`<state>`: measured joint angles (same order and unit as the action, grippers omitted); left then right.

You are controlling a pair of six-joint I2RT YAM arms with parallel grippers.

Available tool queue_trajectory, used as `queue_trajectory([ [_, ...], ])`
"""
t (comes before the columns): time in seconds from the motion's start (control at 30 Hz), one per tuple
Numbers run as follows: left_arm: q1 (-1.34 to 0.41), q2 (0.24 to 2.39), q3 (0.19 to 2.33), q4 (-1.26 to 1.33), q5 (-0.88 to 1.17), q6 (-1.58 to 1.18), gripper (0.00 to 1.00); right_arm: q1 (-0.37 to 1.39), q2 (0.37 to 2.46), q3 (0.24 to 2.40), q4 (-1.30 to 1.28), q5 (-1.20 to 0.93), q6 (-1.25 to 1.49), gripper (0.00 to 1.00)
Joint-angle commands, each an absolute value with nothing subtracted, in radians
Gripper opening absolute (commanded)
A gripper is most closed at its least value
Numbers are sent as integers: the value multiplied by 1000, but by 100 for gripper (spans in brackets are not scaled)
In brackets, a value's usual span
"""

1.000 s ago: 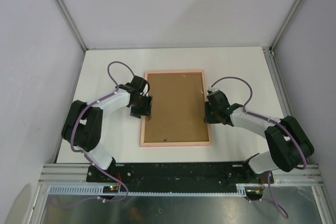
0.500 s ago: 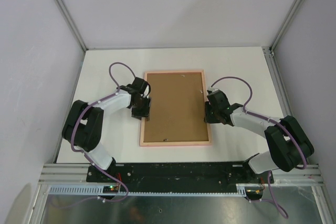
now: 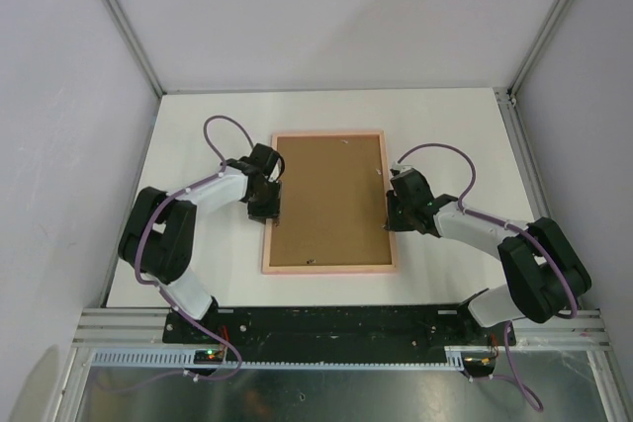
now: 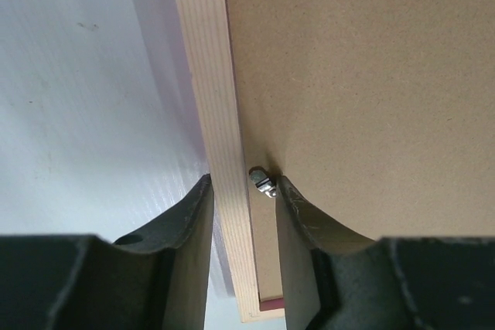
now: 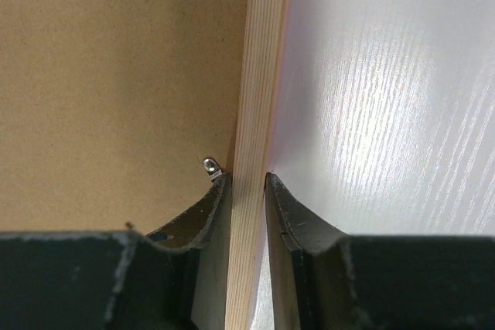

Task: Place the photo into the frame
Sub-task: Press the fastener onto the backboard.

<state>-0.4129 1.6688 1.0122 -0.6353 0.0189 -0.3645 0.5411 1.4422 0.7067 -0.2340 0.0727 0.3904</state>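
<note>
The frame [image 3: 326, 268] lies back side up on the white table, its pale wood rails around the brown backing board [image 3: 328, 200]. The photo is not in view. My left gripper [image 3: 269, 207] straddles the left rail [image 4: 213, 75] with its jaws apart. One finger is outside the rail and the other is on the board beside a small metal clip [image 4: 261, 182]. My right gripper [image 3: 393, 216] is shut on the right rail [image 5: 259, 75], with a finger on each side. Another clip [image 5: 210, 166] sits at its inner finger.
The white table [image 3: 198, 145] is bounded by grey walls and aluminium posts at the back corners. The arms' base rail [image 3: 326, 323] runs along the near edge. Purple cables loop above both wrists.
The frame, with both grippers at its side rails, has shifted slightly away from the bases and to the left.
</note>
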Motion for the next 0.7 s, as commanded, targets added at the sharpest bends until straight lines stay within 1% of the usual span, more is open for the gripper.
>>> queue_trajectory([
  [0.0,-416,1696,1012,-609,-65,-403,9,543,1461,693,-218,72,383,0],
  [0.1,-408,1693,996,-609,-72,-463,3,543,1461,693,-217,70,383,0],
  [0.17,-405,1693,985,-606,-69,-500,1,544,1463,693,-217,68,386,0],
  [0.4,-387,1660,921,-581,-48,-641,0,553,1463,692,-221,62,399,0],
  [0.53,-360,1614,859,-534,9,-699,0,568,1456,691,-219,62,409,0],
  [0.57,-356,1610,851,-526,22,-704,0,572,1455,691,-216,62,409,2],
  [0.63,-350,1610,842,-520,28,-700,0,579,1454,691,-208,67,409,12],
  [0.67,-347,1613,839,-518,29,-697,0,581,1452,692,-202,69,407,20],
])
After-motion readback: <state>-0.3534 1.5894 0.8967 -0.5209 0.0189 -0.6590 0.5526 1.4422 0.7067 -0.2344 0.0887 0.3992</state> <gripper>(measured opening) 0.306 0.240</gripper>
